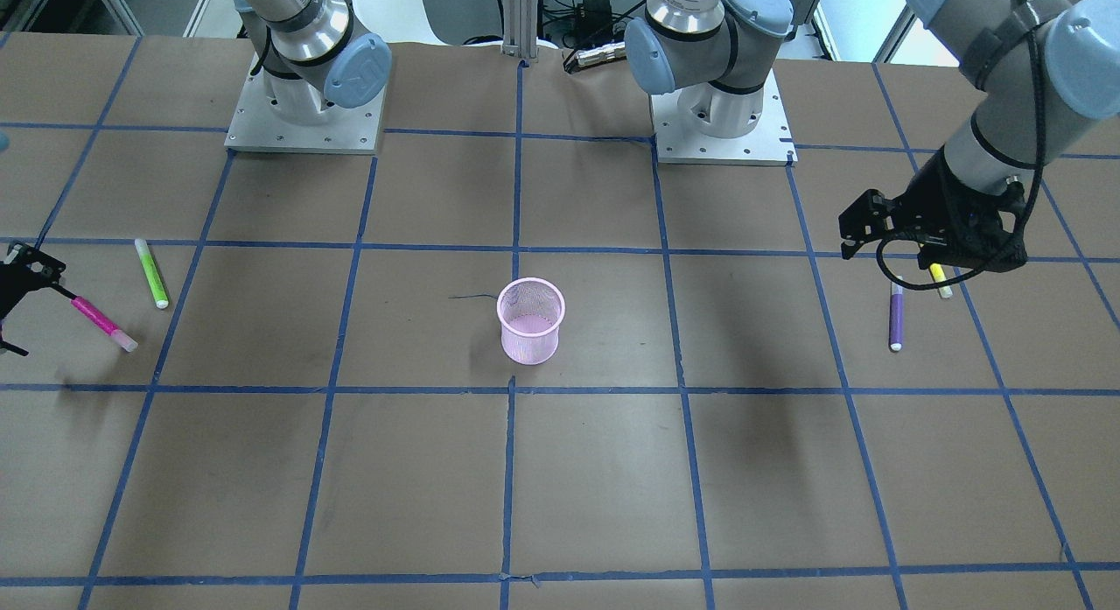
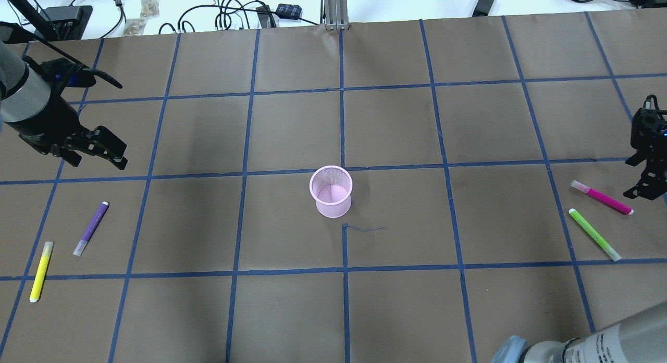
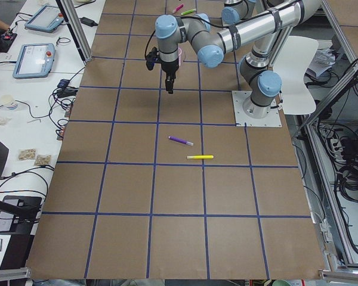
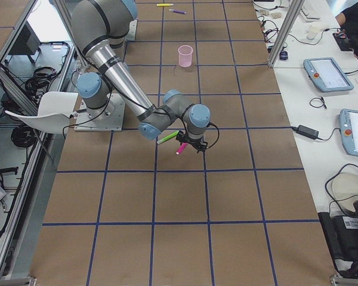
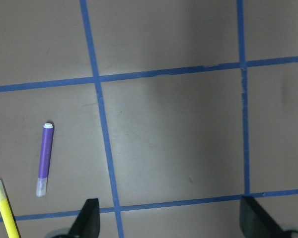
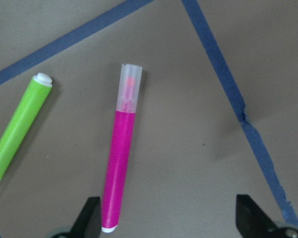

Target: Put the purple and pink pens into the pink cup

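The pink mesh cup point(image 2: 331, 191) stands upright in the middle of the table, also in the front view point(image 1: 530, 319). The pink pen point(image 2: 602, 197) lies flat at the right. My right gripper point(image 2: 633, 175) is open just above and beside the pen's end. In the right wrist view the pen point(image 6: 120, 168) lies near the left finger, not gripped. The purple pen point(image 2: 91, 227) lies at the left. My left gripper point(image 2: 96, 157) is open and empty, hovering beyond it. The left wrist view shows the purple pen point(image 5: 44, 158) off to the left of the jaws.
A green pen point(image 2: 594, 234) lies close beside the pink pen. A yellow pen point(image 2: 40, 271) lies near the purple pen. The table is brown paper with a blue tape grid. Both arm bases point(image 1: 302, 111) stand at the robot's edge.
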Motion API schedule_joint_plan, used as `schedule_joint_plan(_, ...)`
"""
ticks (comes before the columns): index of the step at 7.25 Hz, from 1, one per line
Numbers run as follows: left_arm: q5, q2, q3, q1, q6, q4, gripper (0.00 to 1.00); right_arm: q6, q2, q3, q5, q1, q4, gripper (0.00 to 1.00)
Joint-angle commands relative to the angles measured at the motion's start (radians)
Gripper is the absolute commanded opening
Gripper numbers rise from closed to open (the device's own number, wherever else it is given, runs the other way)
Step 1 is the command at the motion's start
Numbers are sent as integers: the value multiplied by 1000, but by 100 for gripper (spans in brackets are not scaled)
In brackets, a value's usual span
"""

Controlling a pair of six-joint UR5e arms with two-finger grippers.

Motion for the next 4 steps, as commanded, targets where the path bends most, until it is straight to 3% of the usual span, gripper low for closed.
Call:
schedule_joint_plan(1,2,-82,-62,95,252,158,100,-18,1,74,-3,-10,-92,91)
schedule_joint_plan(3,109,-158,-63,112,381,243,100,-16,-2,108,-21,-17,-94,86)
schedule_joint_plan(4,108,-197,-63,120,426,281,100,-16,-2,111,-20,-20,-94,85)
